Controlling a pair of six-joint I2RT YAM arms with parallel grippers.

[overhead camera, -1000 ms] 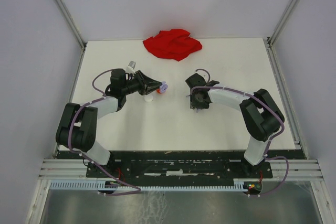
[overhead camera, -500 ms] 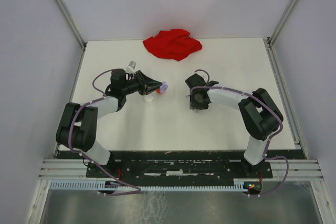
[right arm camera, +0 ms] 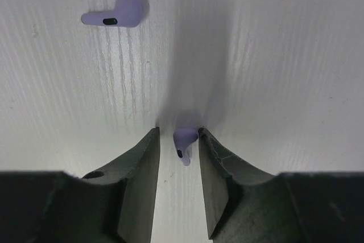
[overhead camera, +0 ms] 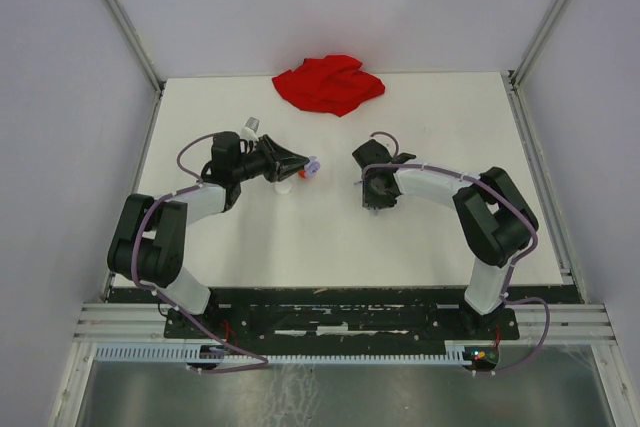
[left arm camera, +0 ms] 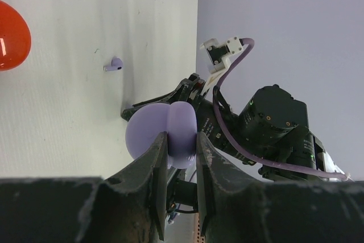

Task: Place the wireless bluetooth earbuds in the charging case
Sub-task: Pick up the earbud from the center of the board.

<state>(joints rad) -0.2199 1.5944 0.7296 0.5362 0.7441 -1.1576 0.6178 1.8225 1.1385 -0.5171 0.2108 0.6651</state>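
**A:** The left gripper (left arm camera: 182, 141) is clamped shut on the lavender case (left arm camera: 162, 126). Has anything changed?

**B:** Barely, judged from above. The right gripper (right arm camera: 177, 134) has been narrowed around an earbud (right arm camera: 183, 139) lying on the table (overhead camera: 330, 237), but a gap is left on one side, so nothing's gripped yet and insertion is still to be done. That's only shown by the right wrist. A second earbud (right arm camera: 116, 12) is seen at 11 o'clock.

No text, label, brand, number or sign can be read, neither on the lavender case (left arm camera: 153, 132) nor on the earbuds (right arm camera: 116, 13).
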